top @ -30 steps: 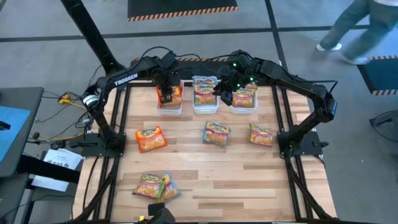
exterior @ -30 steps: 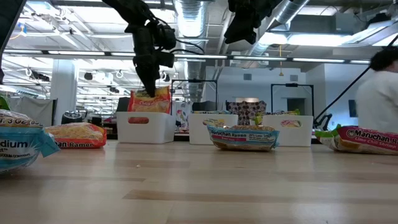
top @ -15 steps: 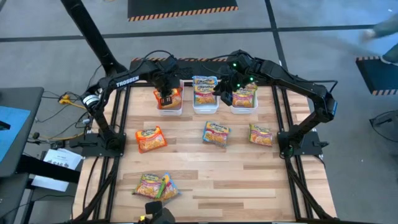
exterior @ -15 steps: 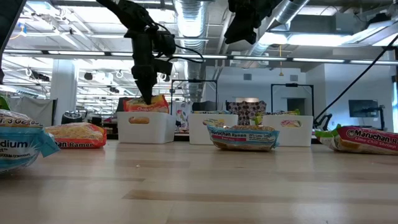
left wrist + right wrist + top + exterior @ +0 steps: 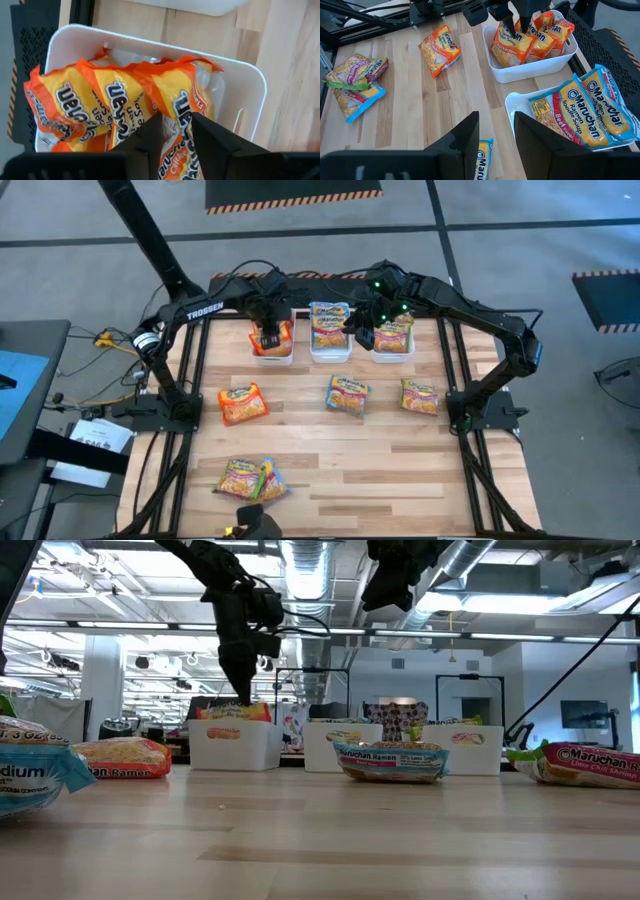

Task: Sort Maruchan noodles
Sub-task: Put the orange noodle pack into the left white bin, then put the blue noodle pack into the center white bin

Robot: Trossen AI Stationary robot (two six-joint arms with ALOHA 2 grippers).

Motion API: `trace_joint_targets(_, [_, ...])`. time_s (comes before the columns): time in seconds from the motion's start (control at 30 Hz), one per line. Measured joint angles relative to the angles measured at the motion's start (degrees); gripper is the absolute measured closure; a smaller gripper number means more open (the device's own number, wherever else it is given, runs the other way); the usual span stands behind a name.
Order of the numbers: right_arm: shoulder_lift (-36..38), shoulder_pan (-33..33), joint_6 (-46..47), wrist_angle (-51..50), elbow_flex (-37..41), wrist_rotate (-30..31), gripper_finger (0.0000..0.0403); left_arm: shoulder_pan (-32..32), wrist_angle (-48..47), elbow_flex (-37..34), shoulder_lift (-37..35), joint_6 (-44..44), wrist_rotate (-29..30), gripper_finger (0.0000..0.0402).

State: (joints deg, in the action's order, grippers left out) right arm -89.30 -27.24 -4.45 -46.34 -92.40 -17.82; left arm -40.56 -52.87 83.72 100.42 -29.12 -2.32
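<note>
1. Hovering over the left bin [image 5: 272,352], the left end effector [image 5: 269,338] is seen with its fingers slightly parted around the top edge of an orange packet [image 5: 175,100]; whether that packet is gripped cannot be told.
2. Orange packets [image 5: 527,37] are stood side by side in that bin.
3. Blue packets [image 5: 328,325] are held in the middle bin [image 5: 330,353], and more packets in the right bin [image 5: 392,352].
4. The right end effector [image 5: 366,332] is held open and empty above the gap between the middle and right bins.
5. Loose packets are left on the desk [image 5: 400,470]: one orange [image 5: 242,403], two mid-desk [image 5: 347,393] [image 5: 419,396], and a pile [image 5: 250,478] at the near edge.
</note>
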Motion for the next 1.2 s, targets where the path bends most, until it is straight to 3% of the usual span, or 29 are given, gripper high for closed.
trace_joint_targets(0.23, [0.0, 0.0, 0.09, 0.0, 0.0, -0.02, 0.0255, 0.11, -0.7, 1.07, -0.02, 4.11, 0.06, 0.0294])
trace_joint_targets(0.57, [0.0, 0.21, 4.59, -0.85, 0.0, -0.02, 0.0255, 0.11, -7.95, 12.66, -0.05, 6.11, -1.69, 0.0294])
trace_joint_targets(0.7, [0.0, 0.69, 6.49, -6.13, 0.02, -0.04, 0.0247, 0.11, -11.23, 16.05, -0.11, 8.57, -8.97, 0.0294])
trace_joint_targets(0.93, [-0.02, 3.01, 10.47, -11.39, 0.02, -0.34, 0.0207, 0.58, -12.26, 17.09, -0.13, 10.6, -31.54, 0.0294])
trace_joint_targets(1.2, [-0.11, 5.97, 11.72, -15.1, 3.95, -0.85, 0.018, 3.48, -17.5, 17.09, -0.33, 6.6, -34.43, 0.0296])
